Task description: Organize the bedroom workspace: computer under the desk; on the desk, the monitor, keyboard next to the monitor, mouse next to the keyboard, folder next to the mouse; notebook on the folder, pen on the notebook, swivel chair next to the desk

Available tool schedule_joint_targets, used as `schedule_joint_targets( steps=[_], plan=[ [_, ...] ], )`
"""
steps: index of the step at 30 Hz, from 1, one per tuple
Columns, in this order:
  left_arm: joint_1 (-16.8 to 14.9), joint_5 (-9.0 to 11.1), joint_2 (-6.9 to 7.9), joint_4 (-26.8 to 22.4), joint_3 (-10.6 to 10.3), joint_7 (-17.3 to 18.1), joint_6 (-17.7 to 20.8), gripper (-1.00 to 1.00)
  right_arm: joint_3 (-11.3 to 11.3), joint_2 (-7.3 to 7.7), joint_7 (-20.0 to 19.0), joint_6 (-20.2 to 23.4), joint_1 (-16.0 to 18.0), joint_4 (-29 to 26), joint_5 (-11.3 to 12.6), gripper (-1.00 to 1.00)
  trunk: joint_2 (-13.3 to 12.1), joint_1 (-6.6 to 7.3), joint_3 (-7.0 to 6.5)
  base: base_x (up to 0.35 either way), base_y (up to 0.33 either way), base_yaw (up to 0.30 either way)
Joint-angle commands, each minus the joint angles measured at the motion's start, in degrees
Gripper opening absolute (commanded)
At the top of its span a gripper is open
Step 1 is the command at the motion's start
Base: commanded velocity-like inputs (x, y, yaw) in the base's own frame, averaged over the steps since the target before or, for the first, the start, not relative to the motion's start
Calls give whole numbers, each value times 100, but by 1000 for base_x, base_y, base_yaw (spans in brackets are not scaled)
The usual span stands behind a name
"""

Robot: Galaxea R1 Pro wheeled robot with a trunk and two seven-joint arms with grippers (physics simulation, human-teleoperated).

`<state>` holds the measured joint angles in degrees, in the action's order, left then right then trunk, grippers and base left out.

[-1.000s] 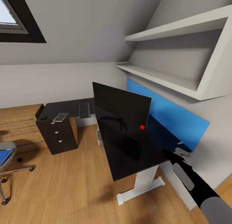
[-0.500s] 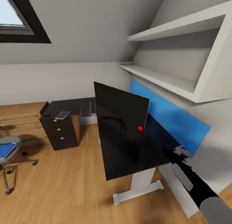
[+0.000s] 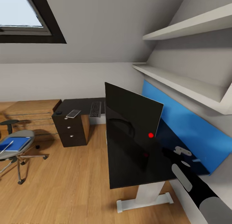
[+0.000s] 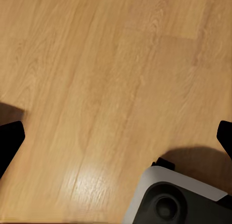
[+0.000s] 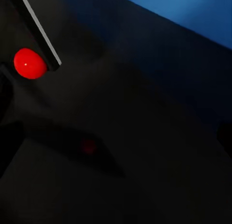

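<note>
The glossy black L-shaped desk (image 3: 135, 166) ran along the right wall under white shelves (image 3: 180, 85), above a wooden floor (image 3: 64, 191); the monitor (image 3: 132, 113) stood on it; the swivel chair (image 3: 14, 146), far left, carried the blue folder (image 3: 15, 143); the keyboard (image 3: 95, 109) lay on the far wing; the left arm's jaws stood open.
</note>
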<state>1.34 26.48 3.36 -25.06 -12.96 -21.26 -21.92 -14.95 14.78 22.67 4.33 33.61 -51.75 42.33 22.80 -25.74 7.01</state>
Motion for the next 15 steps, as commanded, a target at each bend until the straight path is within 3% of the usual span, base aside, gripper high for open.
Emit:
schedule_joint_targets(
  steps=[1, 3, 6, 7, 9, 13, 15],
  plan=[
    [0, 37, 7, -12, -49, -45, -12, 100, -25, 8, 47, 16, 5, -12, 14, 100, 12, -4, 12, 28, -19, 116],
    [0, 35, 7, -10, -49, -45, -12, 100, -25, 10, 44, 7, 5, -15, -43, 100, 12, -4, 13, 16, -11, 67],
    [2, 33, 3, -8, -54, -45, -12, 100, -40, 4, 38, -47, 7, 158, -414, 100, 12, -4, 13, 6, -4, 27],
    [2, 33, 0, -8, -56, -45, -14, 100, -42, -8, 36, -228, 108, 833, -738, 100, 12, -4, 13, 2, -1, 6],
    [2, 33, -1, -8, -57, -45, -14, 100, -42, -12, 34, -294, 327, 1228, -819, 100, 12, -4, 13, 1, -1, 5],
    [0, 33, -2, -8, -57, -45, -20, 100, -49, -10, -78, -510, 1691, 2918, -1014, 100, 12, -4, 13, 0, 0, 1],
    [1, 33, -2, -8, -57, -45, -21, 100, -50, -10, -165, -600, 2003, 3278, -1080, 100, 12, -4, 13, 0, 0, 0]
  ],
)
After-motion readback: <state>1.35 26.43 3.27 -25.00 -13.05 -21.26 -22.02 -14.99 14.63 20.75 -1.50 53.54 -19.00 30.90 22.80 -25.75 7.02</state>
